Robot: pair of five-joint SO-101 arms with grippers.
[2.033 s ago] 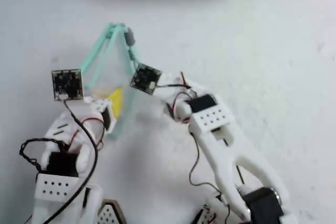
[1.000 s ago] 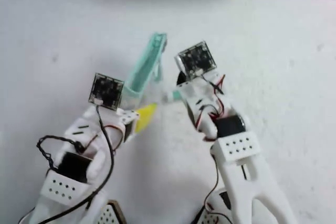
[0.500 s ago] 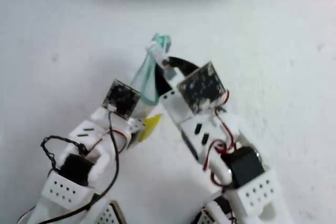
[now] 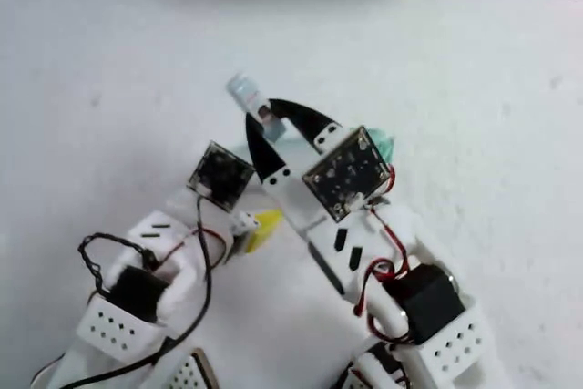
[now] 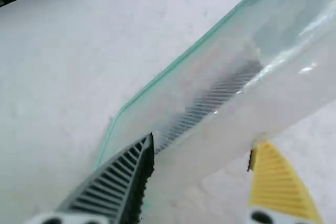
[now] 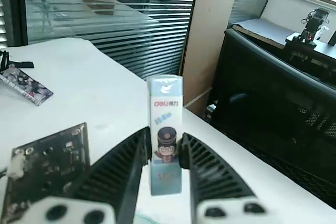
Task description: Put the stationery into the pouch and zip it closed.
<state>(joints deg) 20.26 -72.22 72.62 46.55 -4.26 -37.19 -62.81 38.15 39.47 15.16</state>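
In the left wrist view my left gripper [image 5: 199, 153] is open at the lower edge of the clear pouch [image 5: 236, 72] with its teal border. Its black finger [image 5: 126, 174] and yellow finger [image 5: 275, 182] sit on either side of the plastic. From above, the yellow finger [image 4: 262, 225] shows beside the left camera board, and teal bits of the pouch [image 4: 383, 146] peek out behind the right arm. My right gripper [image 4: 261, 112] is raised over the pouch, shut on a small white-and-blue stationery box [image 4: 244, 91]. The same box [image 6: 166, 150] stands upright between the black fingers.
White table [image 4: 474, 70] has free room all around the arms, with its dark far edge at the back. The left arm's camera board [image 6: 47, 174] sits close below the right gripper. A flat printed card [image 6: 23, 85] lies farther off on the table.
The right arm swung from beside the pouch to above it and now holds the small box up high. The left arm shifted right with the pouch, which has tilted down under the right arm.
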